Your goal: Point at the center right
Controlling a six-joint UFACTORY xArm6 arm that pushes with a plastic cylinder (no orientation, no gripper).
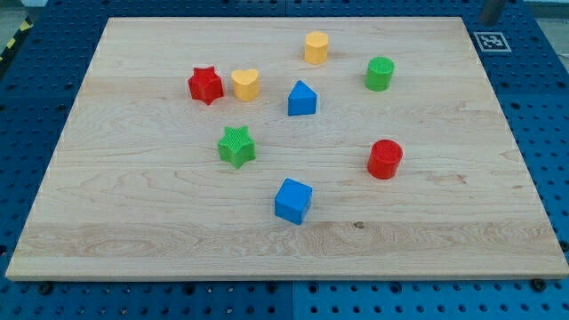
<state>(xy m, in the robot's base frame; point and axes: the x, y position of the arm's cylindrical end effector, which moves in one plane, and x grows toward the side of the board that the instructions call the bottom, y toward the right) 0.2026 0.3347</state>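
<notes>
With no pincer showing, so its state being untellable, I am judging the rod should be sliding toward the bench's [502,169] bare centre right, steering clear of the red cylinder [384,159] just beside it.

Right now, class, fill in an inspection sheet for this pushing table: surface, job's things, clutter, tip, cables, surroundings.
Surface: wooden board, flat, light grain.
Job's things: centre-right of the board holds no block; nearest is the red cylinder.
Clutter: red star, yellow heart, yellow hexagonal block, green cylinder, blue triangular block, green star, blue cube.
Tip: my tip seen; the lower end of a grey rod at the view's top right.
Cables: nothing seen.
Surroundings: blue pegboard; a marker tag.
</notes>
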